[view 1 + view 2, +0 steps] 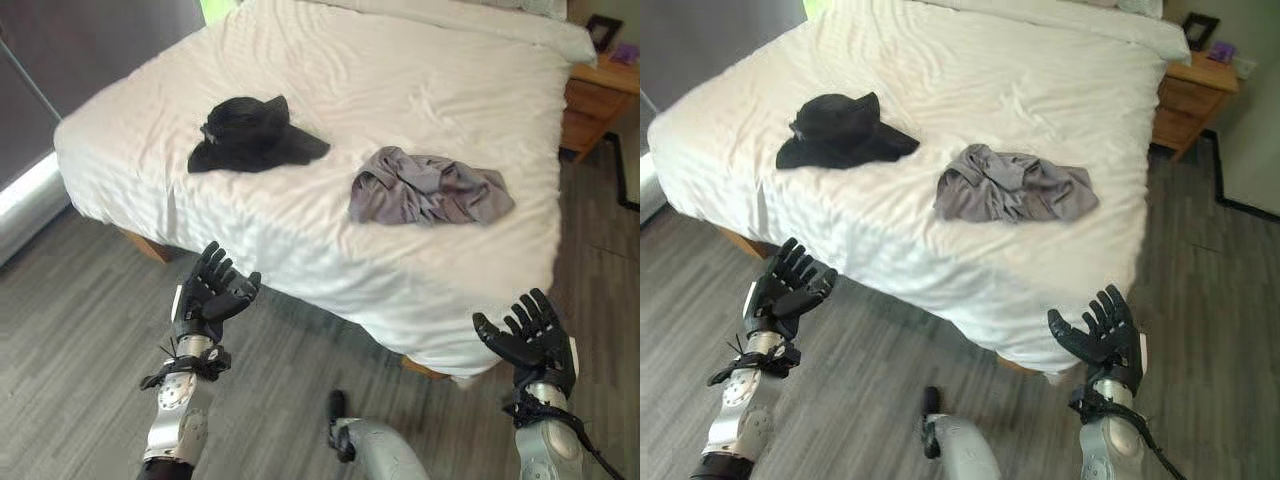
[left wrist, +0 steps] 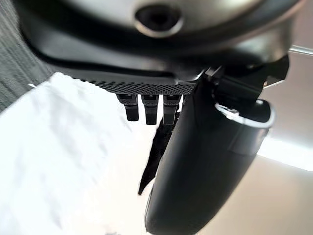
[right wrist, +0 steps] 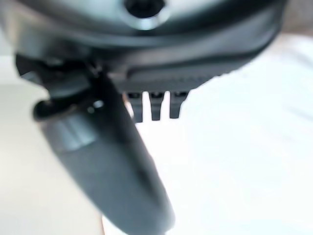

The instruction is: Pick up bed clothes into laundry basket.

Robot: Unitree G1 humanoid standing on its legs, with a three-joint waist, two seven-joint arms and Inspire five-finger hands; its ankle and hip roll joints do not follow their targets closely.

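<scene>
Grey garment on bed, beyond spread right hand.

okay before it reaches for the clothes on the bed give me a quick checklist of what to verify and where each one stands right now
1. Left hand empty, fingers straight: ok.
2. Right hand empty, fingers straight: ok.
3. Black garment lies free on the white bed, nothing on top: ok.
4. Grey garment lies apart from the black one, nearer the right hand: ok.
5. Both hands are short of the bed's edge, touching no cloth: ok.
6. Laundry basket's place: cannot tell.
</scene>
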